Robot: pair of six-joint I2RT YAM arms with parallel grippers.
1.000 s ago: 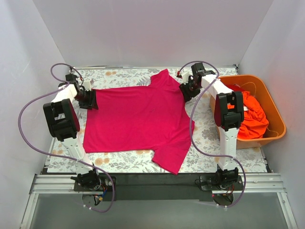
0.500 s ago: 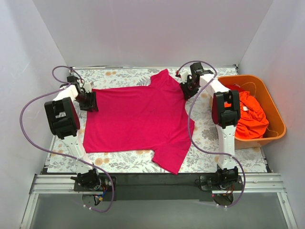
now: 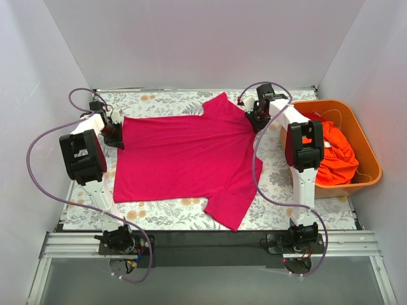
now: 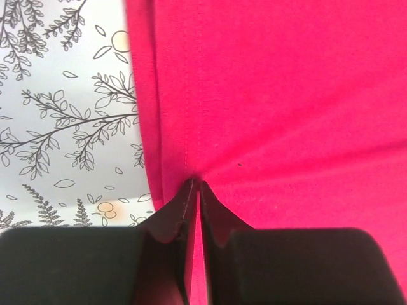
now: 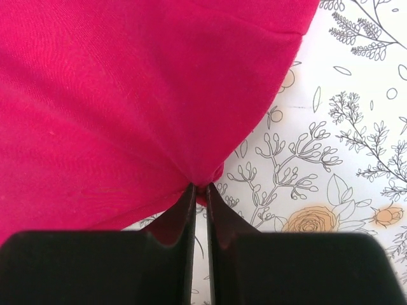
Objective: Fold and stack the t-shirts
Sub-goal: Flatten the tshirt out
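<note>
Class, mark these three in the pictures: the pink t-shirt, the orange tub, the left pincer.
pink t-shirt (image 3: 184,159), top view, middle of its body.
orange tub (image 3: 350,189), top view, its near wall.
left pincer (image 4: 194,184), left wrist view, between its closed fingertips.

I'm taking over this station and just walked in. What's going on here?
Two robot arms are working on a magenta t-shirt that lies spread flat on the floral table. The left gripper is pinched shut on the shirt's hemmed edge at the far left. The right gripper is pinched shut on its edge at the far right. No fold has been made yet. Orange-red shirts sit bunched in the orange tub on the right.
</note>
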